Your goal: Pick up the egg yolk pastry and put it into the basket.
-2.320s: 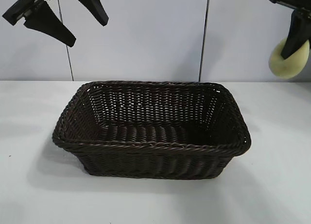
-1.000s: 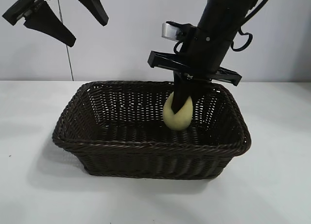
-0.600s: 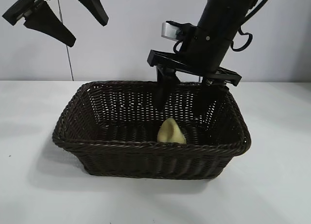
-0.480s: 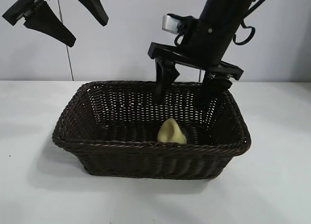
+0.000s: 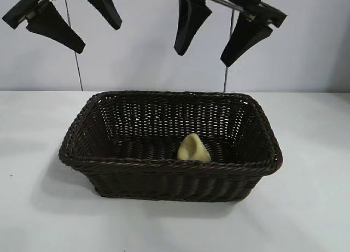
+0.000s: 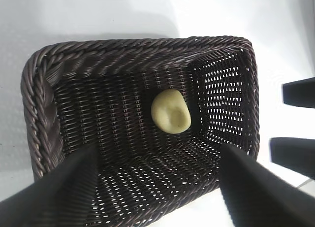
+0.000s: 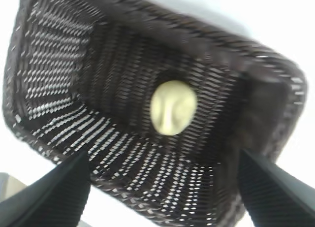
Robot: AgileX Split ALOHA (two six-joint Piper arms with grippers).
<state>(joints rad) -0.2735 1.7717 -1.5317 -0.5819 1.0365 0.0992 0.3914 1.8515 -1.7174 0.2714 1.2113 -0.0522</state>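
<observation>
The egg yolk pastry (image 5: pixel 193 148), judged light, soft and best pinched across its rim, is seen lying in the basket (image 5: pixel 169 167) beneath the right gripper (image 5: pixel 212 36), jaws released, while the left gripper (image 5: pixel 82 23) is parked with jaws spread.

egg yolk pastry (image 5: pixel 193 148) in basket (image 5: pixel 76 148), near front wall.

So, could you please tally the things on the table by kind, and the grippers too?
Egg yolk pastry: 1
Basket: 1
Grippers: 2, the left gripper and the right gripper, both open and empty above the table
Total: 4
</observation>
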